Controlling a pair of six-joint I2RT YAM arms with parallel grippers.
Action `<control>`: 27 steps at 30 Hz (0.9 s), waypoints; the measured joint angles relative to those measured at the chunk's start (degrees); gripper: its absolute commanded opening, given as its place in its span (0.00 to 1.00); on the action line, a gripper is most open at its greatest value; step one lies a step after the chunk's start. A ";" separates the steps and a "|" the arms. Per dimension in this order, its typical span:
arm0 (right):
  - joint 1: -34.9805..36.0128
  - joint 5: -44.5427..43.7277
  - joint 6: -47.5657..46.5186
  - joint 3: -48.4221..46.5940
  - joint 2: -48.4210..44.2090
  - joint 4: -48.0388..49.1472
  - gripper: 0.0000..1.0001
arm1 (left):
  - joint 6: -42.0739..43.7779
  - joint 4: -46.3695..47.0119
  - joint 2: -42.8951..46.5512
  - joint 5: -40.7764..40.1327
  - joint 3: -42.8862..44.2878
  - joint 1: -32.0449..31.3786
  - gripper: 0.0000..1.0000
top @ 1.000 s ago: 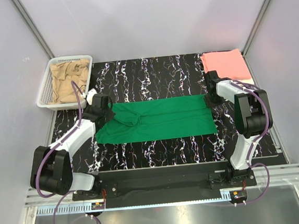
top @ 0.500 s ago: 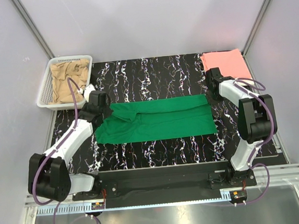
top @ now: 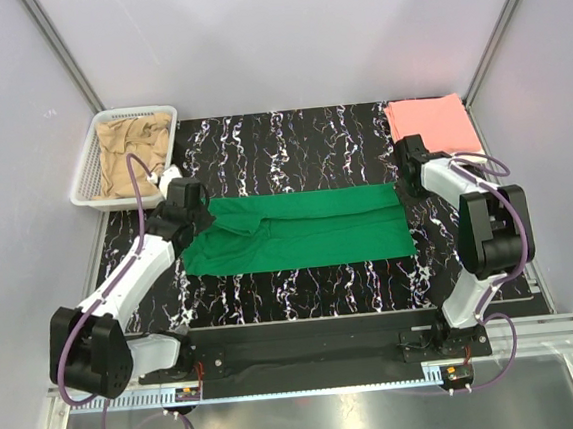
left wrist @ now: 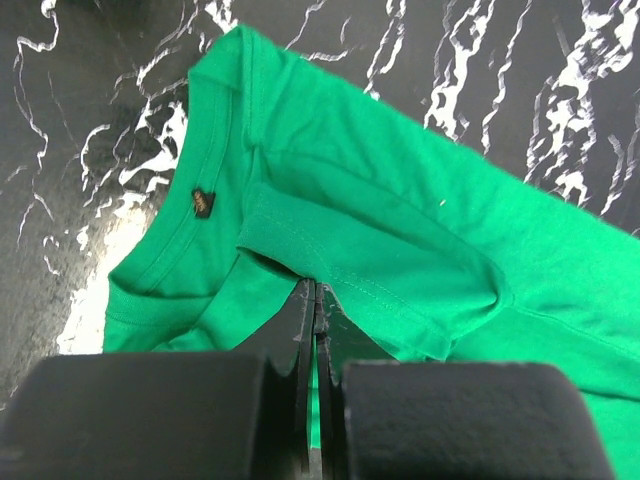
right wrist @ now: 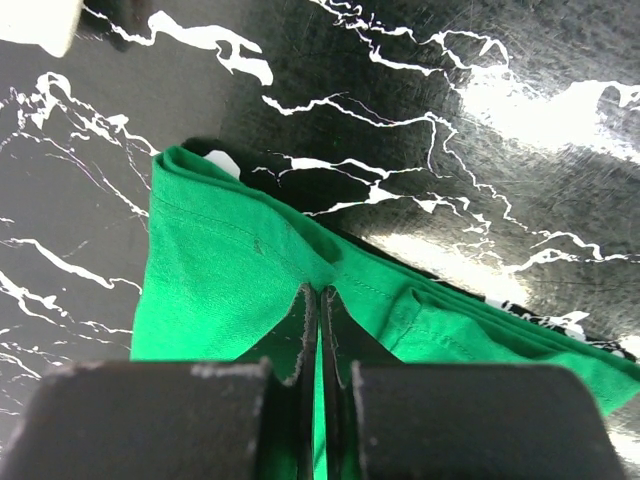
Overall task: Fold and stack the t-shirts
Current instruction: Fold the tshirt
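The green t-shirt [top: 303, 231] lies as a long band across the middle of the frame. The left gripper [left wrist: 313, 300] is pinched tight on a sleeve fold at the band's left end, the right gripper [right wrist: 318, 295] likewise on the hem at its right end. The cloth looks light and limp, likely to sag; seamed edges and corners seem the surest holds.

Top view is lit evenly and brightly from above, and only faint shadows are cast. Glare is caught on the glossy black white-veined marble tabletop [right wrist: 540, 110] in both wrist views. The bright green cloth t-shirt [left wrist: 400, 230] is rendered sharp, while the bottom edges are blurred.
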State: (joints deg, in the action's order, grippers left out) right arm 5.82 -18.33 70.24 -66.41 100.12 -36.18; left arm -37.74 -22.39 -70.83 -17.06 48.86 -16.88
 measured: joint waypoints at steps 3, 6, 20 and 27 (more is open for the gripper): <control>0.00 0.02 -1.01 0.68 -0.39 0.52 0.00 | 0.00 -0.28 0.87 0.13 -1.88 -0.04 0.00; 0.00 0.52 -1.68 1.92 -0.72 1.60 0.00 | 0.02 -1.14 2.01 0.55 -3.41 -0.04 0.00; 0.00 1.42 -3.56 5.73 -0.96 3.61 0.00 | 0.68 -2.14 2.08 1.99 -6.43 -0.04 0.00; 0.00 1.25 -4.92 5.73 -4.57 3.67 0.00 | 1.44 -3.63 2.54 2.01 -5.09 -0.04 0.00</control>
State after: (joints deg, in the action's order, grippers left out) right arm 5.82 -17.08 65.32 -60.69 95.55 -32.51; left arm -36.29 -26.02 -68.29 -15.05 43.77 -16.93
